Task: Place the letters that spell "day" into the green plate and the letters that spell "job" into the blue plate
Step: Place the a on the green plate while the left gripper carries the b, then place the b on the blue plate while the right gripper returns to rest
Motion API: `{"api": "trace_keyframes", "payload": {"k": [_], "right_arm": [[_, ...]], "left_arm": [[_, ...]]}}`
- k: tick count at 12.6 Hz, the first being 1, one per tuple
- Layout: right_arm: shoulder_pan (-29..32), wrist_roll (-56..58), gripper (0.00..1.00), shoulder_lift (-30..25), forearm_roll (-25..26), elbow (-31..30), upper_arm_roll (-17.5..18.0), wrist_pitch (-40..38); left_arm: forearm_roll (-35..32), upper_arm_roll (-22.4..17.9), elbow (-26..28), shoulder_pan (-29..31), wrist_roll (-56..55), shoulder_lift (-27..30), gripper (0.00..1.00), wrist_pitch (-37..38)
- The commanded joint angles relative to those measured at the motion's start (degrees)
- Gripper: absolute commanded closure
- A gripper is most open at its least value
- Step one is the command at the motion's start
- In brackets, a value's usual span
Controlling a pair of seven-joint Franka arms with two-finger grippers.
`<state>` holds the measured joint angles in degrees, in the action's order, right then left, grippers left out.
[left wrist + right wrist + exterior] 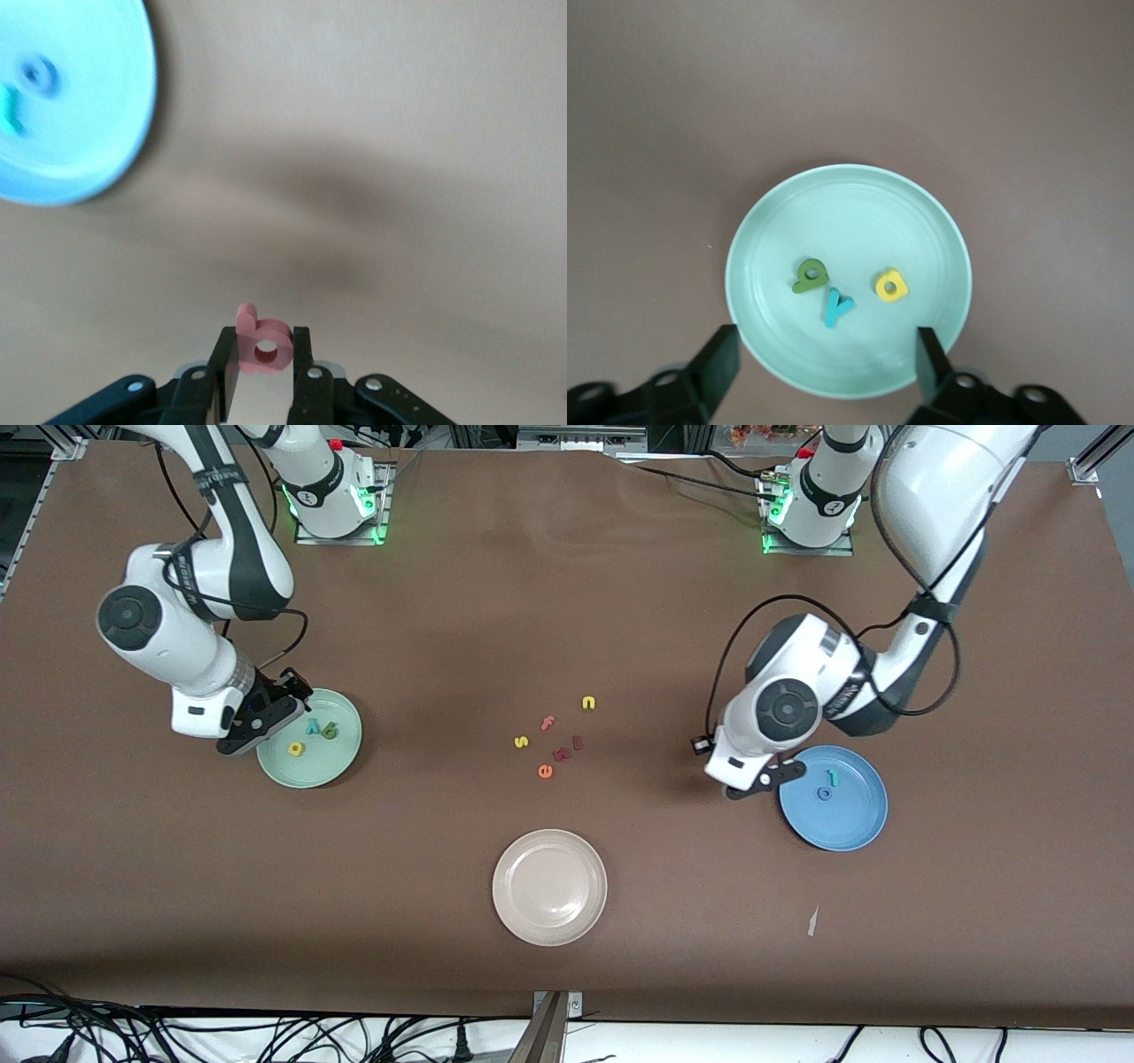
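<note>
With the last letter in hand, we carry the red-pink b (pixel 263 343) pinched between the fingers of our left gripper (pixel 772 777), which hangs over bare table just beside the rim of the blue plate (pixel 858 825); the teal j (pixel 833 778) and the blue o (pixel 824 794) already lie in that plate. To finish cleanly, we should bring the b over the plate's middle and lower it before letting go, clear of the two letters there. At the right arm's end, our right gripper (pixel 276 716) hovers spread wide over the edge of the green plate (pixel 338 766), with the green d (pixel 810 275), teal y (pixel 836 306) and yellow a (pixel 891 284) lying in it just below the fingers.
</note>
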<state>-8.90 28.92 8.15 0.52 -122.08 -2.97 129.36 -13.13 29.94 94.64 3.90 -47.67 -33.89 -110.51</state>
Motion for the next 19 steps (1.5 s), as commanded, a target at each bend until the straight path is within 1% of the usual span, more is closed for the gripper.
{"api": "trace_keyframes", "payload": {"k": [1,3,4,6,8,9,12,14,15,16,17,19], "right_arm": [[0.29,-8.33,0.06,-2.70,0.19,6.13,0.60,-8.05],[0.29,-8.79,0.06,-3.67,-0.16,11.74,0.42,-13.49],[0.37,-8.79,0.06,-3.67,-0.25,15.78,0.25,-17.26],[0.55,-9.40,0.06,-3.93,-0.16,23.52,0.07,-25.61],[0.64,-13.86,0.06,-4.98,0.10,29.07,0.07,-32.12],[0.64,-15.89,0.06,-5.77,0.19,30.74,0.16,-34.68],[0.55,-16.44,0.06,-8.58,-0.08,31.29,0.07,-39.08],[0.38,-17.22,0.06,-8.77,-0.08,32.68,0.16,-41.20],[0.37,-19.75,0.06,-8.77,-0.16,32.87,0.16,-41.99],[0.37,-21.95,0.06,-8.51,-0.25,33.39,0.24,-42.52],[0.37,-23.11,0.06,-8.24,-0.34,33.40,0.16,-42.53],[0.37,-24.16,0.06,-8.24,-0.25,33.48,0.24,-42.70]], "left_arm": [[-3.28,-1.63,-2.17,3.56,11.33,-0.82,0.91,1.43],[-4.88,-3.91,-2.79,4.35,17.41,-1.96,0.91,1.00],[-4.62,-4.45,-2.80,4.53,20.22,-2.58,0.91,0.91],[-4.97,-4.71,-4.63,4.62,24.62,-5.12,0.91,0.56],[-7.07,-6.11,-4.03,5.06,28.58,-6.89,0.90,-1.71],[-7.08,-6.21,-3.85,5.32,30.17,-7.50,0.90,-2.51],[-7.17,-6.30,-3.85,6.90,34.66,-8.99,0.89,-3.48],[-7.17,-6.21,-3.76,7.17,34.75,-9.35,0.81,-3.93],[-7.17,-6.21,-3.76,7.08,34.67,-9.35,0.61,-3.93],[-7.08,-6.30,-3.76,7.08,34.67,-9.44,0.24,-3.93],[-7.08,-6.21,-3.76,7.17,34.67,-9.44,0.00,-3.93],[-6.99,-6.21,-3.76,7.26,34.67,-9.26,0.00,-3.75]]}}
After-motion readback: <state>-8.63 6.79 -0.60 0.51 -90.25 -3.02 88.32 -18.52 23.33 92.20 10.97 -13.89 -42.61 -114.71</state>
